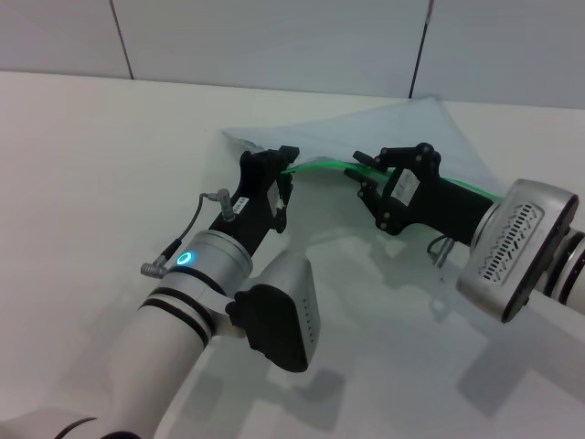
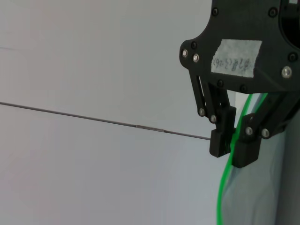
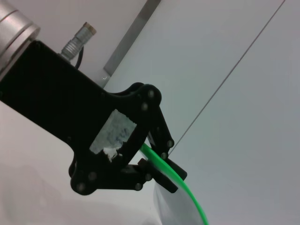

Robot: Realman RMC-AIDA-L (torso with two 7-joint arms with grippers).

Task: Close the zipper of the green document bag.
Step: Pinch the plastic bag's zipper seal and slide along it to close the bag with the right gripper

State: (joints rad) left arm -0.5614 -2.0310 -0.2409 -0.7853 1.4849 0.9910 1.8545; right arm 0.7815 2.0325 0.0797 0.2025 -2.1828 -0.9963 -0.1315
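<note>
Pinching the zipper (image 1: 315, 166) near its end, left gripper (image 1: 282, 183) jaws pressed onto the strip, slider hidden. Farther along, right gripper (image 1: 370, 179) jaws clamped on it too, plainer in wrist views. Beyond, green document bag (image 1: 411, 133), zipper edge lifted off the desk (image 1: 82, 165), partly masked.

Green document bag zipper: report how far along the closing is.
Done: both grippers have pinched the zipper, lifting that edge of the green document bag off the table. In hand: left gripper anchors one end, right gripper grips mid-strip. Left: whether any length is zipped cannot be seen.
</note>
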